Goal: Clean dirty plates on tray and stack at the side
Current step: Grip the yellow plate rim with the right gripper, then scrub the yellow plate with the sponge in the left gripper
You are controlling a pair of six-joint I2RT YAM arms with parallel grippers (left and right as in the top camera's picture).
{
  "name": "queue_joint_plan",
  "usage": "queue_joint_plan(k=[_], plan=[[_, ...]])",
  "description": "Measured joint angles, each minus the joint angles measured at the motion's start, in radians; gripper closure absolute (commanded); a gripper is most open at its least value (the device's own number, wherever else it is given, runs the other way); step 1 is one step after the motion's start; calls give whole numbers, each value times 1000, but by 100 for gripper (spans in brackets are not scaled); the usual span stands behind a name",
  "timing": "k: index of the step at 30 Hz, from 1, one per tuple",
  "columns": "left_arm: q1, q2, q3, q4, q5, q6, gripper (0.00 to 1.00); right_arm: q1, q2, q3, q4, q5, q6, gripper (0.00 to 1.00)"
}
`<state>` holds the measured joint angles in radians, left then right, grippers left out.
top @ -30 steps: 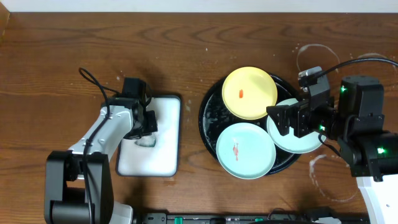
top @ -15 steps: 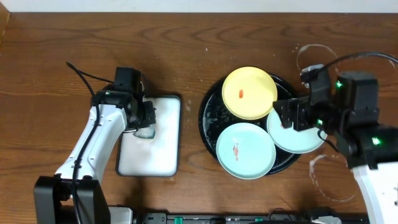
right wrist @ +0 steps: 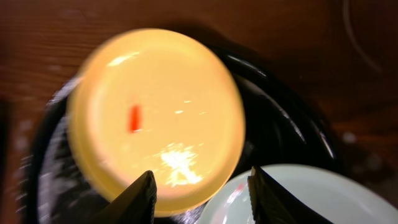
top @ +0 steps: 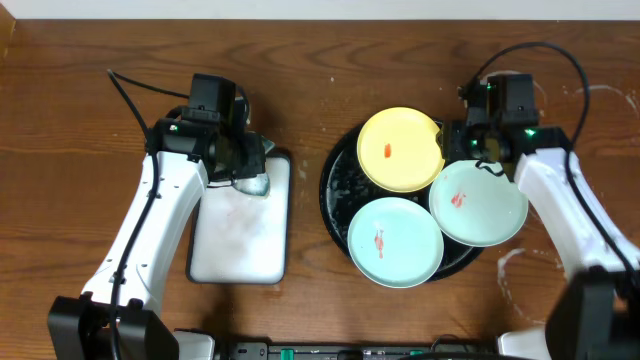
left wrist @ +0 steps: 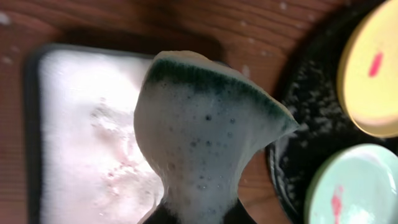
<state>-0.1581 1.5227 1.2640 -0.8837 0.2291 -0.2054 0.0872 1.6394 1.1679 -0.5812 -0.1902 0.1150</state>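
Note:
The black tray [top: 334,190] holds three plates: a yellow plate [top: 401,149] at the back, a mint plate [top: 395,241] at the front and a mint plate [top: 478,203] on the right, overhanging the rim. Each has a red smear. My left gripper [top: 247,170] is shut on a sudsy green sponge [left wrist: 205,130], held above the white tray's right back corner. My right gripper [top: 456,143] is open and empty, above the gap between the yellow plate [right wrist: 155,118] and the right mint plate [right wrist: 298,193].
A white rectangular tray [top: 238,225] with foam lies left of the black tray. Water rings mark the wood at the right [top: 520,290]. In the left wrist view the black tray's sudsy rim [left wrist: 298,124] lies just right of the sponge.
My left gripper has lifted the sponge off the white tray and moved it back and to the right. My right arm has swung back off the right mint plate, uncovering it.

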Motion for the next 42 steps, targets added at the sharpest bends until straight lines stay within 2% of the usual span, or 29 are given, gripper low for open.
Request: queue_joint_plan(k=[3, 7, 10, 13, 22, 30, 36, 42], plan=[[0, 0, 0, 6, 48, 0, 93, -18, 89, 0, 44, 5, 2, 58], [0, 0, 0, 45, 84, 0, 93, -43, 185, 0, 120, -7, 2, 67], [-4, 0, 0, 64, 94, 0, 93, -53, 238, 0, 151, -51, -8, 79], [-17, 0, 0, 79, 100, 0, 93, -54, 271, 0, 156, -75, -16, 98], [-100, 0, 0, 171, 106, -5, 93, -50, 282, -1, 142, -91, -16, 99], [-199, 22, 0, 328, 59, -82, 93, 10, 282, -1, 84, -63, 13, 99], [-277, 145, 1, 468, 60, -180, 93, 46, 282, 0, 78, -14, 52, 99], [-346, 316, 1, 645, 122, -297, 93, 46, 282, 0, 77, -11, 62, 99]])
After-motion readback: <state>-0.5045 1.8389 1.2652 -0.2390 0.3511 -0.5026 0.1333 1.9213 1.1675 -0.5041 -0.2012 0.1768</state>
